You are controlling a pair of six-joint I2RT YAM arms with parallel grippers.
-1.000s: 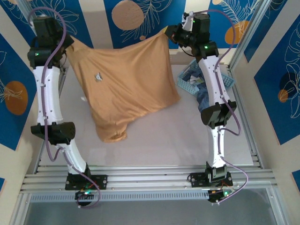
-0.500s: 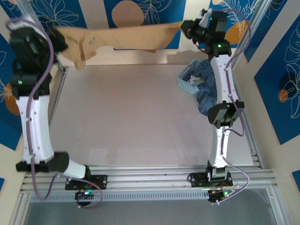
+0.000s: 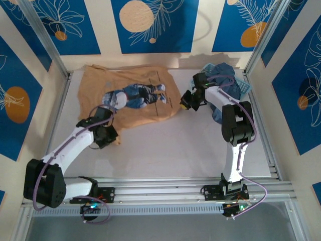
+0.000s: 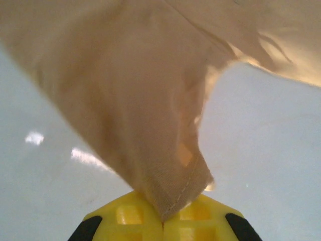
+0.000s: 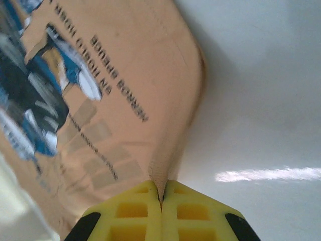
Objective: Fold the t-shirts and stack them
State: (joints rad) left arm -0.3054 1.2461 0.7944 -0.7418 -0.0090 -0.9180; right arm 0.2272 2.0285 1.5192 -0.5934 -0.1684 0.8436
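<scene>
you have lettering to look at on the tan-orange t-shirt [image 5: 150, 60]: in your right wrist view, two short lines of dark capitals [image 5: 119, 99] run beside the blue-and-white graphic print [image 5: 45, 75]. they sit upside down to that camera and are blurred, so you cannot make out the words with any certainty. next to them lie faint pale blocks [image 5: 95, 145] with finer type, too washed out to read.

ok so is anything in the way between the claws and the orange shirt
Nothing visible does: the left claw is shut on the near-left corner of the tan-orange t-shirt, and the right claw is shut on its right edge.
</scene>
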